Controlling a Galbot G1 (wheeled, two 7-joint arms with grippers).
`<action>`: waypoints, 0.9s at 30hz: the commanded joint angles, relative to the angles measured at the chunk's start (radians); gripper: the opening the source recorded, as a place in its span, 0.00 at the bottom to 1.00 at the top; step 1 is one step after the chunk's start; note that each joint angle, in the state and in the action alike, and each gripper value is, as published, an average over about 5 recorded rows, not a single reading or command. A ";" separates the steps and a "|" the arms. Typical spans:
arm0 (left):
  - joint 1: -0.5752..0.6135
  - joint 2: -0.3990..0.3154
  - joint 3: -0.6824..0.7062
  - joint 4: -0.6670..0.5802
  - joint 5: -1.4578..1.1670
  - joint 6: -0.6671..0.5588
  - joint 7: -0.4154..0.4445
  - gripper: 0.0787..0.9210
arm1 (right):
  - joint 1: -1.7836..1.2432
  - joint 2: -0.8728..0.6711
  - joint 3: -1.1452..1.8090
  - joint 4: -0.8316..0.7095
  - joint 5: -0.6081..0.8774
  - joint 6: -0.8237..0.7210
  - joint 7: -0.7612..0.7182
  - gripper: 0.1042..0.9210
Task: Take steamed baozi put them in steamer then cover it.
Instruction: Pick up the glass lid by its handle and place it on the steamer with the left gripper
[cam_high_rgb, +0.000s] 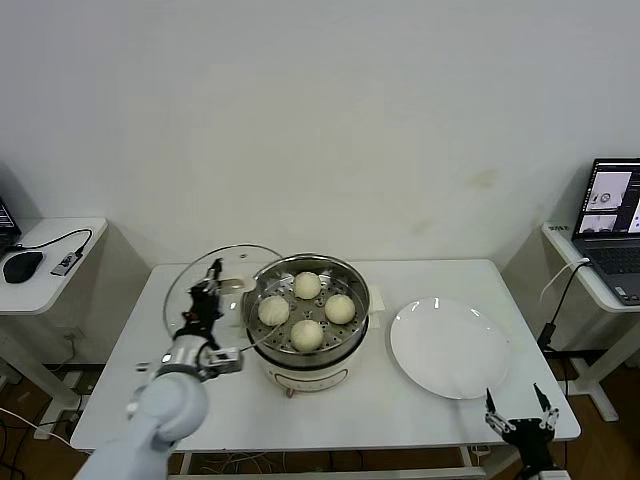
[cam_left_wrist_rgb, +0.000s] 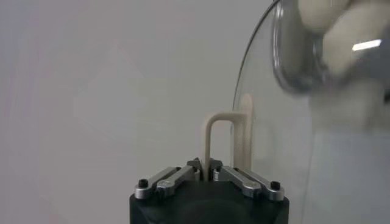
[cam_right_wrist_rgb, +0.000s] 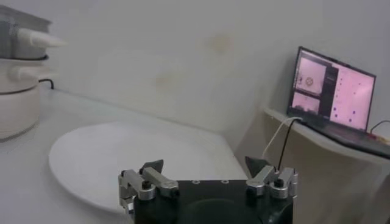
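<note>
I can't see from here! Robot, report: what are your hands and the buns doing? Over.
Left gripper shut on glass lid handle, lid tilted beside steamer. Right gripper open, idle near white plate. Four baozi in steamer, uncovered.

This looks like a robot test room or lab rather than a home kitchen. A plain white bench (cam_high_rgb: 420, 420) stands against a bare white wall, with small white side desks at either end. One desk carries an open laptop (cam_high_rgb: 612, 228) with cables trailing down; the other holds a computer mouse (cam_high_rgb: 22, 266) and a cabled adapter (cam_high_rgb: 66, 262).
</note>
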 joint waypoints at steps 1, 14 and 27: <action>-0.173 -0.225 0.219 0.055 0.247 0.118 0.120 0.08 | 0.010 0.016 -0.035 -0.028 -0.030 -0.007 0.008 0.88; -0.151 -0.359 0.232 0.087 0.382 0.138 0.206 0.08 | 0.012 0.025 -0.040 -0.046 -0.047 -0.002 0.010 0.88; -0.159 -0.334 0.244 0.153 0.394 0.123 0.210 0.08 | 0.009 0.022 -0.043 -0.050 -0.048 0.007 0.005 0.88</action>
